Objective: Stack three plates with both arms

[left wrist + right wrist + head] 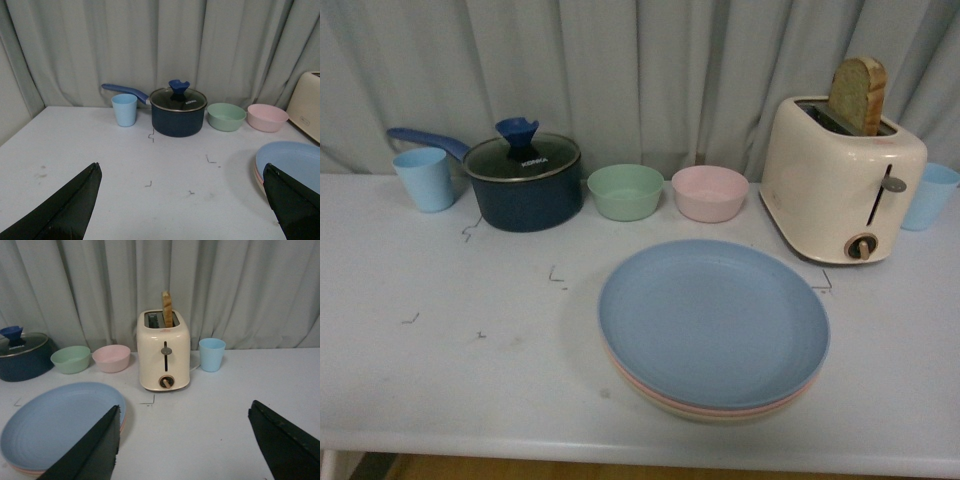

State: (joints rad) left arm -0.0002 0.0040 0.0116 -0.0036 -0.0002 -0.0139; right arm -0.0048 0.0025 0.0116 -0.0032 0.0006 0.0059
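Observation:
The three plates sit in one stack near the table's front, right of the middle. The light blue plate (pixel 713 320) is on top. Only the rim edges of the pink plate (pixel 650 388) and the beige plate (pixel 720 414) show under it. Neither arm shows in the front view. My left gripper (pixel 182 200) is open and empty above bare table, left of the stack (pixel 295 162). My right gripper (pixel 184 440) is open and empty above bare table, right of the stack (pixel 55 422).
Along the back stand a light blue cup (pixel 424 179), a dark blue lidded pot (pixel 523 180), a green bowl (pixel 625 191), a pink bowl (pixel 709 193), a cream toaster (pixel 840 180) holding bread, and another blue cup (pixel 929 195). A curtain hangs behind.

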